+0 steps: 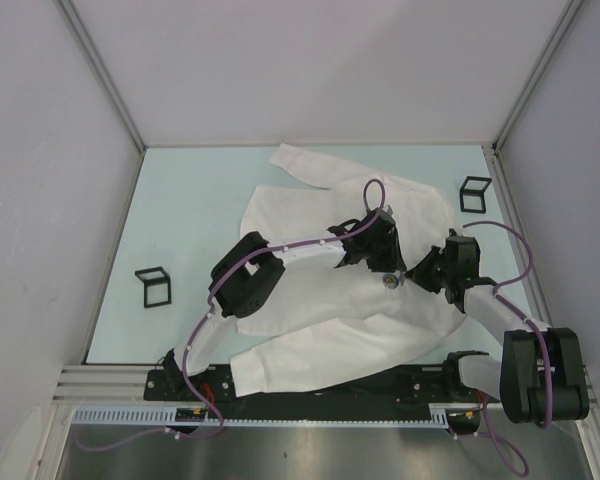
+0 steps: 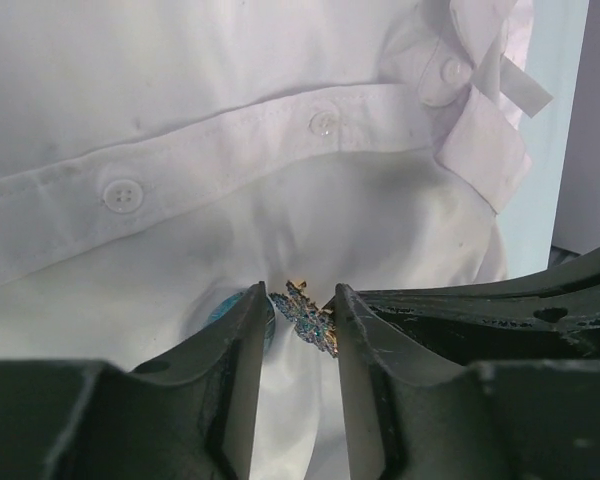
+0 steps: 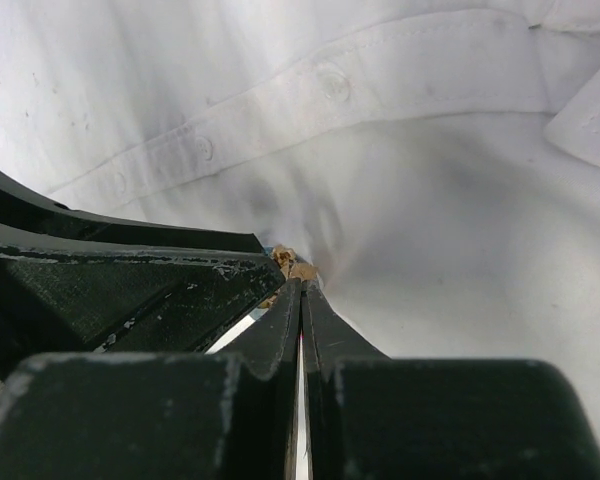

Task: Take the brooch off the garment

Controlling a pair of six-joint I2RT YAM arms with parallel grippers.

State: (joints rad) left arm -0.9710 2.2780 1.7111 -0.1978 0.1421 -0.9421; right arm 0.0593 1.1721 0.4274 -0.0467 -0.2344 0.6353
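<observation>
The left hand point(image 2: 300, 300) grasps the small iridescent metal brooch point(image 2: 306, 316) at lower centre, the right hand point(image 3: 302, 292) clenched shut beside it; a hard pull could tear the thin white collared shirt point(image 2: 180, 100).

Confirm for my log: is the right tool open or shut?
Shut. In the right wrist view, the right tool shows fingers pressed together, only a thin slit between, tips at the garment beside the brooch.

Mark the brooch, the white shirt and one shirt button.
brooch point(image 2: 305, 318): left wrist view, its iridescent middle.
white shirt point(image 1: 320, 347): top external view, on the near sleeve.
shirt button point(image 2: 123, 194): left wrist view, the button's centre.
</observation>
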